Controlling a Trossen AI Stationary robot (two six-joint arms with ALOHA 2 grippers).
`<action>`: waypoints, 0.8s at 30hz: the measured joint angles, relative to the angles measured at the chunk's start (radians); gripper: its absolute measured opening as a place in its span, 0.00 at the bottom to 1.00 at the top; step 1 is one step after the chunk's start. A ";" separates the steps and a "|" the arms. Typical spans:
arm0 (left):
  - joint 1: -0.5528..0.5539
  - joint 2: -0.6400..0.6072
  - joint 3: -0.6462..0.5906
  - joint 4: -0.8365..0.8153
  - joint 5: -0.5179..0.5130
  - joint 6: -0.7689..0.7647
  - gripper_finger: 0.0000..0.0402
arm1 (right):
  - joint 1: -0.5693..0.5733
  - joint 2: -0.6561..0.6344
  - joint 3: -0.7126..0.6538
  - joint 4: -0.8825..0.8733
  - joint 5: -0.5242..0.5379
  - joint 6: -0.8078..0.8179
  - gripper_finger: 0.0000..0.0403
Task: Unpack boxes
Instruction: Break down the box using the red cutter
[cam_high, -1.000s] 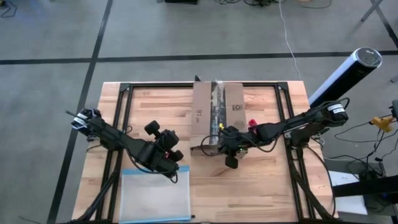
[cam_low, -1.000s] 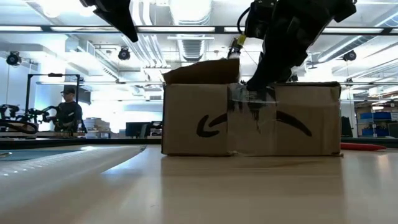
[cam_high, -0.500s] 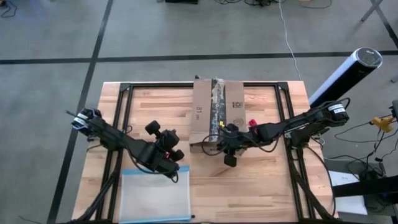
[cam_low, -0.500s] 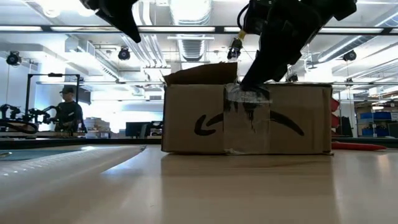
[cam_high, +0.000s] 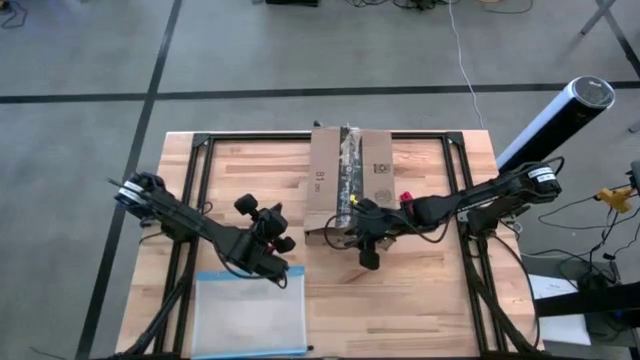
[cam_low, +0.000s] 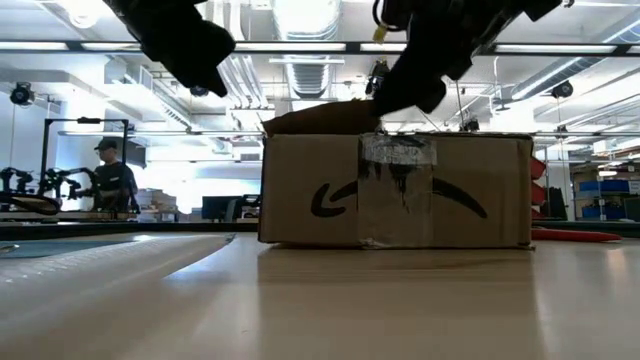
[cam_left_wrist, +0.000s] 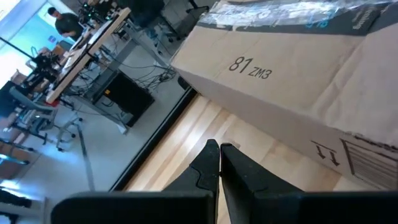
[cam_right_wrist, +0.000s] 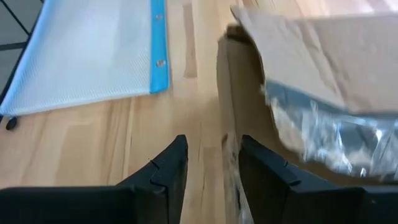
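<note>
Low view first: your box sits mid-table, near face taped down its centre seam, one top flap on its near end already lifted. Right gripper hangs just above that near edge; in the right wrist view its fingers are parted with the box's wall edge and some bare table between them, holding nothing, the raised flap and crumpled clear tape just beside them. Left gripper waits near the box's left side, fingers pressed together and empty, above the clear pouch. Beyond the box a small red tool lies against its right side. My read: you're in the opening step, tape seam along the top still mostly intact. Next you'd need the right fingers under the loose flap edge, pull up and back, and probably the left arm holding the box down so it doesn't slide.
</note>
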 joint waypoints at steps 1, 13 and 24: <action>0.001 -0.012 -0.013 0.040 0.000 0.034 0.00 | 0.000 0.000 0.007 0.000 0.000 -0.011 0.31; 0.095 -0.263 -0.281 0.841 0.330 0.719 0.00 | 0.020 -0.001 0.038 -0.001 0.007 -0.070 0.24; 0.261 -0.497 -0.623 1.413 0.737 0.861 0.00 | 0.164 -0.028 0.034 -0.116 0.412 -0.056 0.16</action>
